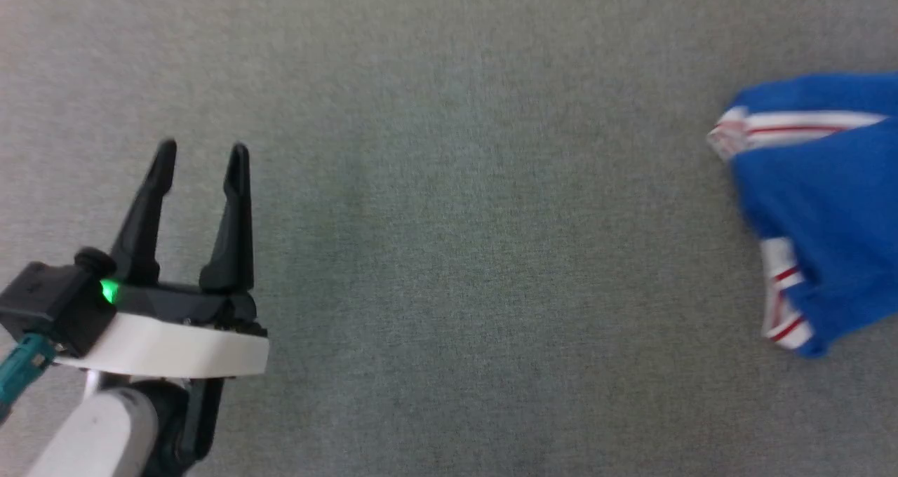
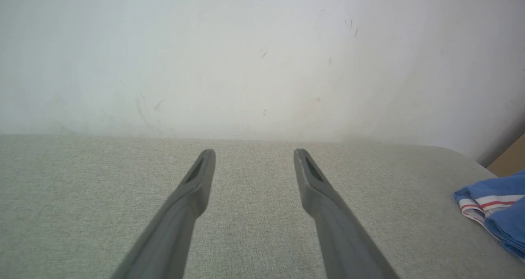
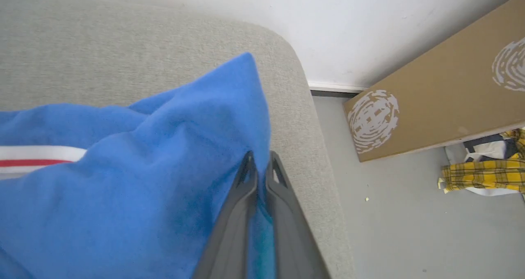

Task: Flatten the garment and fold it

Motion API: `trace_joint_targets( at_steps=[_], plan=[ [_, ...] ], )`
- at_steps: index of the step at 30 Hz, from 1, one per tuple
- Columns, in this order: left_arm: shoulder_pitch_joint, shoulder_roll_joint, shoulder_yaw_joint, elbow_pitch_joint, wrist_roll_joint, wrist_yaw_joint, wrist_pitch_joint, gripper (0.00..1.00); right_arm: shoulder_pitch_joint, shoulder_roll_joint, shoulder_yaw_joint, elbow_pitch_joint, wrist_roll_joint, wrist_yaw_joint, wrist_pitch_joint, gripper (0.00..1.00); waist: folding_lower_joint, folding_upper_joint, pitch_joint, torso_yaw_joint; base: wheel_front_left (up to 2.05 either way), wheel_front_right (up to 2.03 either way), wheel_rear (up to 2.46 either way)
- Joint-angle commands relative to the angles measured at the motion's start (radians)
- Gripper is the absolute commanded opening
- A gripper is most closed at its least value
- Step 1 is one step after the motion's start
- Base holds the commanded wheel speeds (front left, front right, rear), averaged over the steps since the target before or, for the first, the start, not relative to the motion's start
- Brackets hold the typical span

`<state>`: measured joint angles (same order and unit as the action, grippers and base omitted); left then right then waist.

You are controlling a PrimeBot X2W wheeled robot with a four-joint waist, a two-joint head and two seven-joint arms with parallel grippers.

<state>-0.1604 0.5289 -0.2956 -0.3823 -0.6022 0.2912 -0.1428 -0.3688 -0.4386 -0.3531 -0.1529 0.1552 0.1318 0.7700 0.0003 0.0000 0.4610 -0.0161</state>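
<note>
1. Pinching the garment [image 1: 821,203], bunched at the head view's right edge, the right gripper [image 3: 261,159] may drag it off the grey surface [image 1: 449,182].
2. With the left gripper [image 1: 203,147] empty, fingers apart, at lower left, one-handed pulling risks wrinkles.

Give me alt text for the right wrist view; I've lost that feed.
The right gripper is shut on a fold of the blue garment, near the rounded corner of the grey fabric surface. A red-and-white stripe shows at the left. Past the edge lie a grey floor, a leaning cardboard panel and yellow plaid cloth.
</note>
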Motion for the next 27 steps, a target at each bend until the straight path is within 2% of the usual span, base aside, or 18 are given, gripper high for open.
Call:
trace_joint_targets(
  at_steps=[1, 6, 13, 14, 15, 16, 24, 27],
  plan=[
    [-0.038, 0.010, 0.005, -0.011, 0.020, -0.004, -0.006, 1.00, -0.038, -0.042, -0.028, 0.035, -0.020, -0.001, -0.019, 0.00, -0.0003, 0.0000, 0.111, -0.018, 0.00, 0.00, 0.00],
    [-0.091, 0.022, -0.004, -0.015, 0.047, -0.009, 0.004, 1.00, -0.087, -0.105, -0.095, 0.141, -0.051, -0.001, -0.062, 0.00, -0.0003, 0.0000, 0.178, -0.007, 0.00, 0.00, 0.00],
    [-0.131, 0.019, -0.009, -0.016, 0.070, -0.008, -0.011, 1.00, -0.118, -0.115, -0.124, 0.202, -0.112, -0.001, -0.115, 0.00, -0.0003, 0.0000, 0.234, -0.006, 0.00, 0.00, 0.00],
    [-0.137, 0.018, -0.009, -0.015, 0.077, -0.007, -0.020, 1.00, -0.119, -0.112, -0.126, 0.209, -0.120, -0.001, -0.128, 0.30, -0.0003, 0.0000, 0.237, -0.006, 0.00, 0.00, 0.00],
    [-0.141, 0.016, -0.007, -0.014, 0.083, -0.005, -0.029, 1.00, -0.121, -0.107, -0.128, 0.214, -0.129, -0.001, -0.142, 0.92, -0.0003, 0.0000, 0.239, -0.006, 0.00, 0.00, 0.00],
    [-0.144, 0.013, -0.004, -0.014, 0.087, -0.002, -0.038, 1.00, -0.123, -0.100, -0.129, 0.221, -0.136, -0.001, -0.155, 1.00, -0.0003, 0.0000, 0.241, -0.006, 0.00, 0.00, 0.00],
    [-0.136, -0.012, 0.021, -0.002, 0.102, 0.007, -0.092, 1.00, -0.126, -0.049, -0.140, 0.267, -0.141, -0.001, -0.234, 1.00, -0.0003, 0.0000, 0.209, -0.011, 0.00, 0.00, 0.00],
    [-0.124, -0.027, 0.027, -0.002, 0.098, -0.010, -0.105, 1.00, -0.104, -0.016, -0.155, 0.259, -0.127, -0.001, -0.295, 1.00, -0.0003, 0.0000, 0.182, -0.009, 0.00, 0.00, 0.00]
  ],
)
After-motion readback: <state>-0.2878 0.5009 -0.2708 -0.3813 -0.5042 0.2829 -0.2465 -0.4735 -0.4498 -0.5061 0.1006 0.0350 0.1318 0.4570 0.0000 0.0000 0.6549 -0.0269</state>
